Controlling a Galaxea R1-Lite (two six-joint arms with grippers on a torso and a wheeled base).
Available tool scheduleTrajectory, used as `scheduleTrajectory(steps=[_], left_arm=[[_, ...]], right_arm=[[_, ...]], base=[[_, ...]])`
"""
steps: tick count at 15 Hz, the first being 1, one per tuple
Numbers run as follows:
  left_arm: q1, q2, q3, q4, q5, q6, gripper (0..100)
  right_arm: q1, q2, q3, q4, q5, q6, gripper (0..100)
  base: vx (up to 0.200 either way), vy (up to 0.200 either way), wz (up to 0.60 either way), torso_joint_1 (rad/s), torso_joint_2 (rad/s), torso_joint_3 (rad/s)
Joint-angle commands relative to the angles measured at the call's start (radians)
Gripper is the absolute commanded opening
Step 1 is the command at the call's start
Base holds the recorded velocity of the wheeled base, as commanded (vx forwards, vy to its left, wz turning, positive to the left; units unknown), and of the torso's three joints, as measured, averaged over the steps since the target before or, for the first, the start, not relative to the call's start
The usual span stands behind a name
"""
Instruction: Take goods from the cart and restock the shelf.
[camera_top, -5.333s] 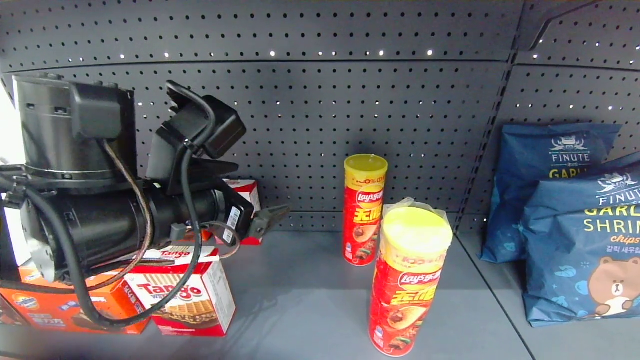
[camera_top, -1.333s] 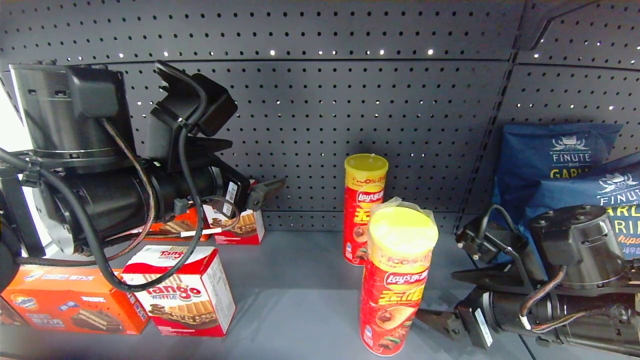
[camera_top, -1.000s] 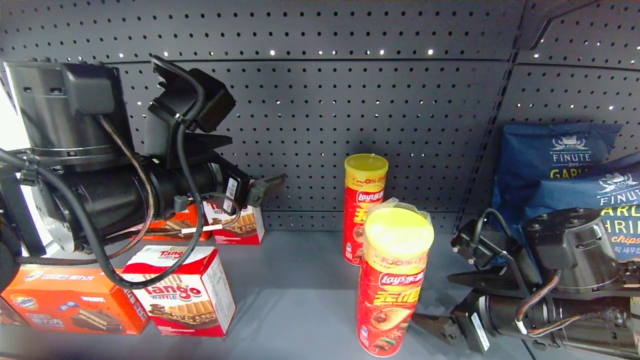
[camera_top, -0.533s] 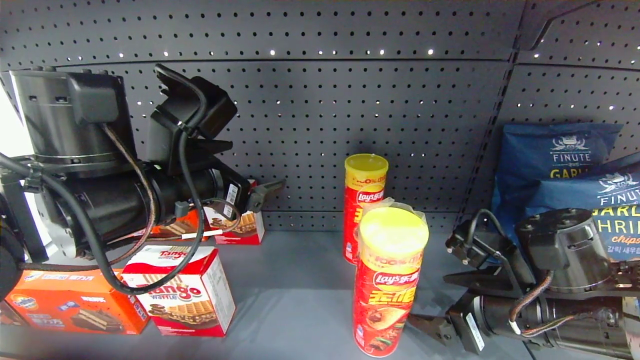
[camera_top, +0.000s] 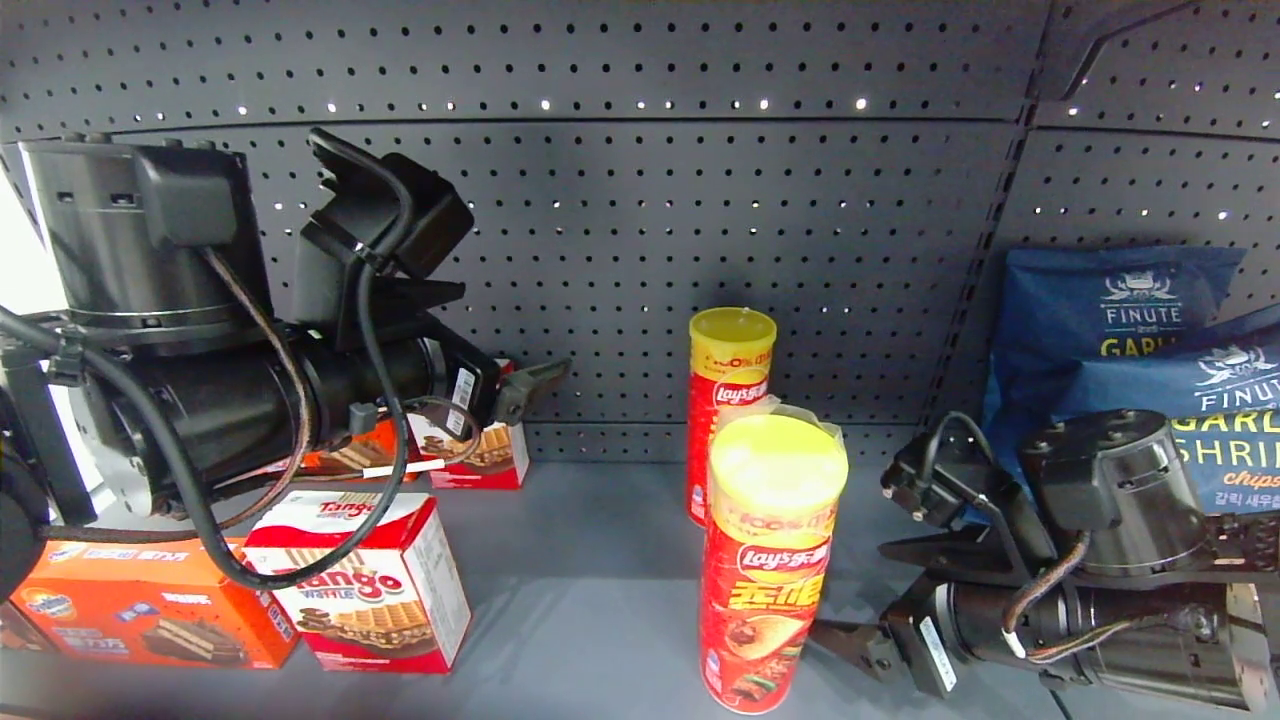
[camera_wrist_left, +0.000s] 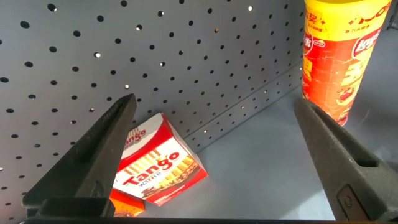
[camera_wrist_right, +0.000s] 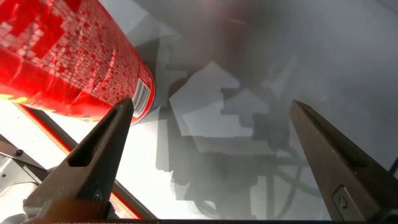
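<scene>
Front can (camera_top: 772, 570) upright on the shelf (camera_top: 600, 600), with the right gripper (camera_wrist_right: 211, 106) released beside it.

The front can stands near the shelf's front edge. Its long axis is vertical and its yellow lid points up, with loose clear wrap around the top. The right gripper sits low at the can's right side, level with the base, jaws spread wide and holding nothing. The can lies outside the jaws, its base next to one fingertip; contact cannot be determined. A rear can (camera_top: 730, 410) stands upright behind it, close to the pegboard (camera_top: 640, 220). The left gripper (camera_wrist_left: 214, 102) hangs above the shelf's left part, jaws also spread and empty, over a wafer box (camera_wrist_left: 158, 165) at the back wall.
</scene>
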Motion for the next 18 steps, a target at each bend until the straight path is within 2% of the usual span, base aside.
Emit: scheduleTrajectory(steps=[1,11,16,18], left_arm=[[0.005,0.001,-0.002,-0.001,0.001,0.001,100],[0.007,0.001,0.002,-0.002,0.001,0.000,100],[0.008,-0.097,0.018,-0.017,0.002,0.001,100],[0.044,-0.220,0.095,-0.033,0.001,0.000,100]], right_arm=[[0.001,0.015,-0.008,-0.001,0.000,0.000,100],[0.004,0.005,-0.005,-0.002,0.000,0.000,100],[-0.174,-0.200,-0.081,-0.042,-0.006,0.000,100],[-0.307,-0.404,-0.008,-0.040,0.000,-0.002,100]], base=[[0.000,0.000,0.00,0.000,0.00,0.000],[0.000,0.000,0.00,0.000,0.00,0.000],[0.000,0.000,0.00,0.000,0.00,0.000],[0.000,0.000,0.00,0.000,0.00,0.000]])
